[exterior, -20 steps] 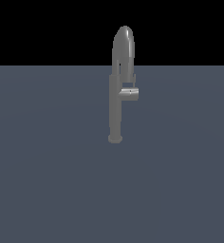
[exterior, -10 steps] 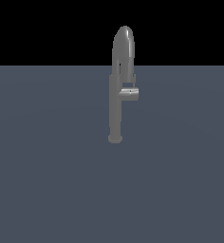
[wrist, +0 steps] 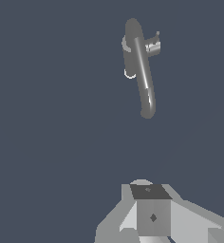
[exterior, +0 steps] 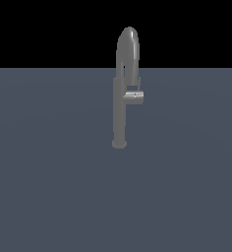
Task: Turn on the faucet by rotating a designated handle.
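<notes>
On the dark slate worktop (exterior: 49,197) in the exterior view, I see the tall grey metallic gooseneck faucet (exterior: 120,108) upright, its stubby grey cylinder handle (exterior: 133,97) jutting to the column's right; no arm shows. In the wrist view, my claw (wrist: 149,213) sits well apart from the faucet (wrist: 140,66); whether it is apart or together I cannot tell. I judge I'm at the approach; next I must reach the handle (wrist: 153,46).

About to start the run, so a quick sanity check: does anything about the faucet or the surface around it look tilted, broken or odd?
Nothing stands out. The faucet stands upright on the grey surface, its handle juts sideways, intact.
</notes>
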Robot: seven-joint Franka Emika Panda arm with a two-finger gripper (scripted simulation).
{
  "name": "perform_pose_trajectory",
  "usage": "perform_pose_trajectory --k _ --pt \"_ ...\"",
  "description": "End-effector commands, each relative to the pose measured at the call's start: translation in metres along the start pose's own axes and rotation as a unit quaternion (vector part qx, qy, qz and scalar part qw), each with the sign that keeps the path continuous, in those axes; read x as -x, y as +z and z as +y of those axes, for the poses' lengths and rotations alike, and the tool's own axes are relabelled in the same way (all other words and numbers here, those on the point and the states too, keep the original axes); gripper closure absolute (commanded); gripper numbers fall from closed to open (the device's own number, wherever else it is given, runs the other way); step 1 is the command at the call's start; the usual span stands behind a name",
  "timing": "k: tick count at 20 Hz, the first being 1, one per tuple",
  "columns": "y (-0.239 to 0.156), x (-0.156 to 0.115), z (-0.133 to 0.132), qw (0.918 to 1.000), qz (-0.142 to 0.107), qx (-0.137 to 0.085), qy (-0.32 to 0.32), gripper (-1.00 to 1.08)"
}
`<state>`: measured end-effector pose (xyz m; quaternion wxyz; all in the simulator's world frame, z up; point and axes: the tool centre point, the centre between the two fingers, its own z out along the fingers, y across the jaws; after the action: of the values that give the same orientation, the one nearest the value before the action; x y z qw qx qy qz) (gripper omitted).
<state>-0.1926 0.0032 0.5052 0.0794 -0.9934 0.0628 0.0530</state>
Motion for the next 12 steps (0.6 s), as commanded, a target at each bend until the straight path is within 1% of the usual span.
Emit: perform_pose_trajectory --k 1,7,12 --pt "0.000 -0.014 -0.001 0.9995 -0.019 -0.016 0.018 1.08" --pt "0.003 -0.047 -0.001 0.9945 -0.064 -0.055 0.061 1.08" --pt "0.007 -0.075 0.001 0.9858 -0.103 -0.089 0.098 1.08"
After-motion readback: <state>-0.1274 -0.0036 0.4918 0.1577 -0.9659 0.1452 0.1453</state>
